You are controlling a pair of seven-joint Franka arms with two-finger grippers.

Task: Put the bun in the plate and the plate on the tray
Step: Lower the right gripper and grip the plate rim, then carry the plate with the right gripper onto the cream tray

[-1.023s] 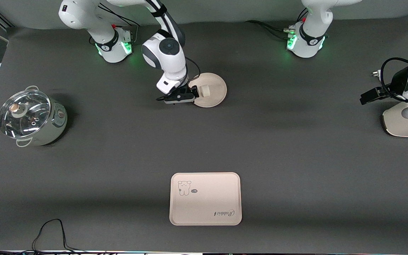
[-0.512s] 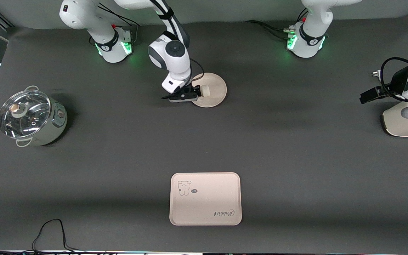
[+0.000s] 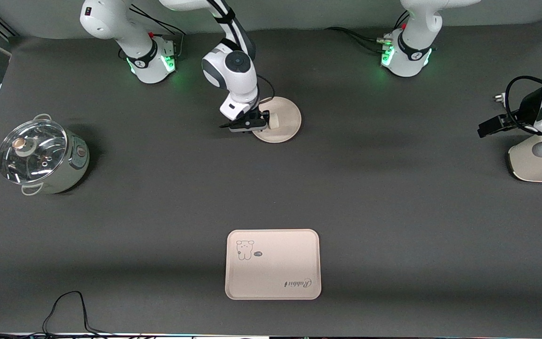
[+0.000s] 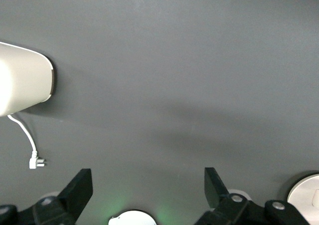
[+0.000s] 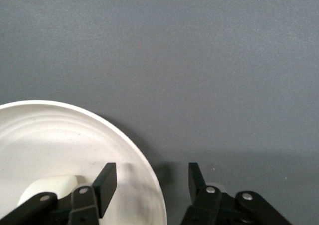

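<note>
Currently, the bun is seated in the plate, well apart from the tray. The right gripper, jaws wide, is positioned astride the plate's rim; the left gripper, jaws wide, is parked at its table end.

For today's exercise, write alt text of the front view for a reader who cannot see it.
The right gripper, open, straddles the rim of the plate, which holds the bun. The tray lies nearer the camera. The left gripper waits beside a glass-lidded pot's opposite table end.
</note>
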